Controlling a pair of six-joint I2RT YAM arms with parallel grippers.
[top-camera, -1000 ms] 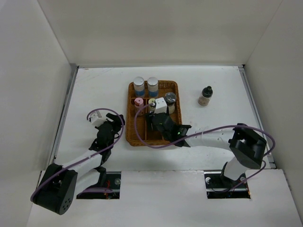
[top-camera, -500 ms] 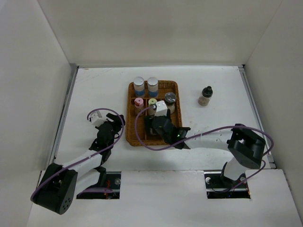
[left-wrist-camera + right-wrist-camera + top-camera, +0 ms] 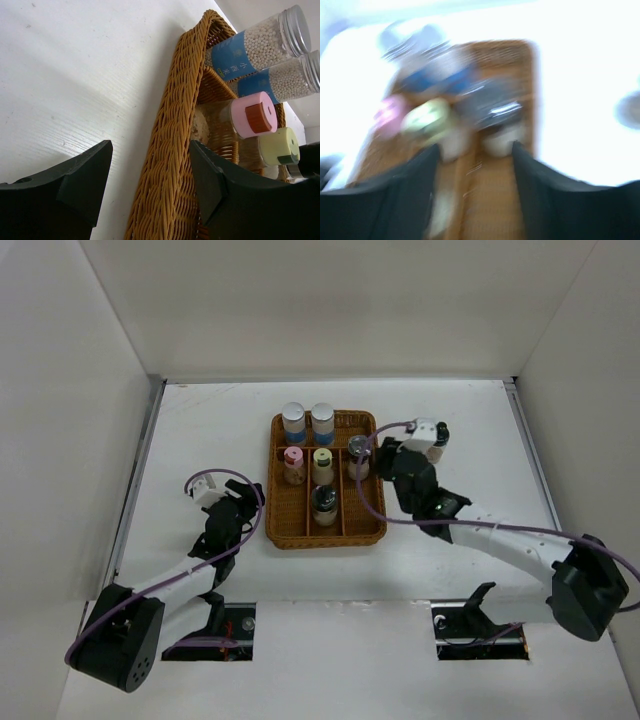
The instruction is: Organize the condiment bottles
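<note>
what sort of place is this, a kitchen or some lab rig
Probably a lab test cell: bare white walls enclose the table, two robot arms are bolted at its edge, one wicker tray holds shaker jars.

Looks like a robotics lab test cell, not anyone's kitchen. The white table [image 3: 200,420] is boxed in by plain white panels [image 3: 60,390]. A left arm [image 3: 180,575] and right arm [image 3: 500,540] are bolted at its near edge, purple cables [image 3: 227,473] looping off them. Only homey bit is a wicker tray [image 3: 325,542].
</note>
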